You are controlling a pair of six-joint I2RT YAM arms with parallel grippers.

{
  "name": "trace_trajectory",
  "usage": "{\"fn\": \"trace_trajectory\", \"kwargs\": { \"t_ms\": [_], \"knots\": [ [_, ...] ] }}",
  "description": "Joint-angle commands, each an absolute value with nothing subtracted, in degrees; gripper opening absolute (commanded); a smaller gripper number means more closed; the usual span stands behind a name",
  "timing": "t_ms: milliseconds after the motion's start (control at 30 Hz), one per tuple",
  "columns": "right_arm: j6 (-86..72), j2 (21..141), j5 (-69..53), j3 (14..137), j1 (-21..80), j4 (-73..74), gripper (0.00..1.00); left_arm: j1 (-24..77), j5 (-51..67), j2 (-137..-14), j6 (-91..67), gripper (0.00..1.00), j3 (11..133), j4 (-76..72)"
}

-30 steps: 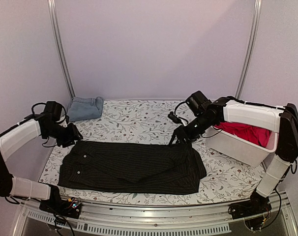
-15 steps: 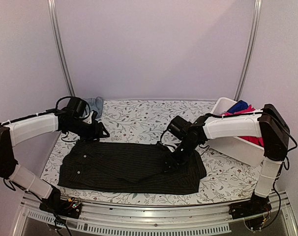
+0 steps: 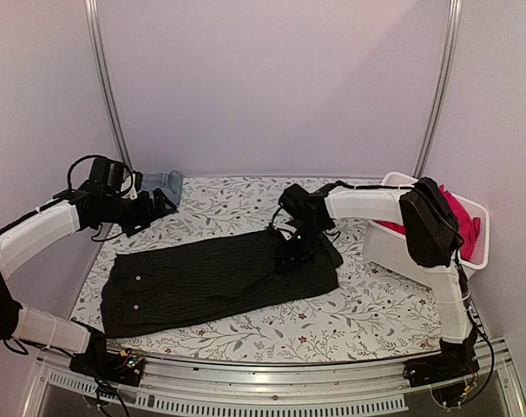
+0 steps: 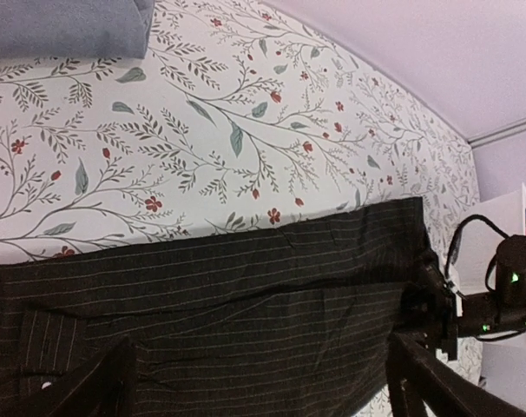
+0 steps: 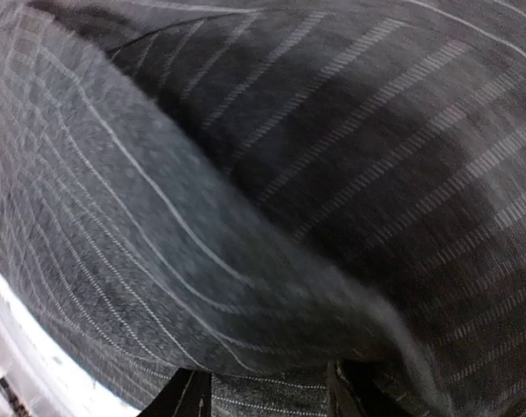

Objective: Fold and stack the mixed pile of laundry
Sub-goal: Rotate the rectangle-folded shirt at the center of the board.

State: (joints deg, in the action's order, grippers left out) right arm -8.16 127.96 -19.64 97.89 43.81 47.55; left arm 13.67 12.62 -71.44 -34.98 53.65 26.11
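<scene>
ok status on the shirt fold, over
Left gripper open, off the cloth. Right gripper pushing the shirt at its right end. Shirt spread on table. Denim and bin apart from it.

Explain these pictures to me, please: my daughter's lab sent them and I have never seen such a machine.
These are two robot arms bolted at a table's near edge, each ending in a two-finger claw. The wide picture comes from a fixed camera above and behind them; the other two from a small camera on each wrist. On the floral table cover lies a black pinstriped shirt. A folded light blue cloth sits at the far left corner; a white bin on the right holds red-pink cloth. The left claw hangs open, holding nothing. The right claw is down on the shirt and seems to push it along, so its wrist picture shows striped cloth up close.
</scene>
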Motion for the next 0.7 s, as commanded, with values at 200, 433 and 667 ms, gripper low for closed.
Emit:
{"fn": "trace_trajectory", "kwargs": {
  "t_ms": [200, 433, 667],
  "knots": [
    [-9.8, 140.9, -10.7, 134.1, 36.2, 45.2, 0.46, 12.2, 15.5, -74.5, -29.0, 1.0, 58.4, 26.3],
    [-10.1, 128.6, -17.1, 121.6, 37.9, 43.6, 0.46, 13.5, 12.7, -85.5, -21.7, 0.83, 69.6, 38.4],
    [-8.2, 126.7, -19.5, 110.5, 43.0, 44.6, 0.44, 18.0, 0.7, -99.4, -13.4, 0.36, 83.0, 55.0]
  ]
}}
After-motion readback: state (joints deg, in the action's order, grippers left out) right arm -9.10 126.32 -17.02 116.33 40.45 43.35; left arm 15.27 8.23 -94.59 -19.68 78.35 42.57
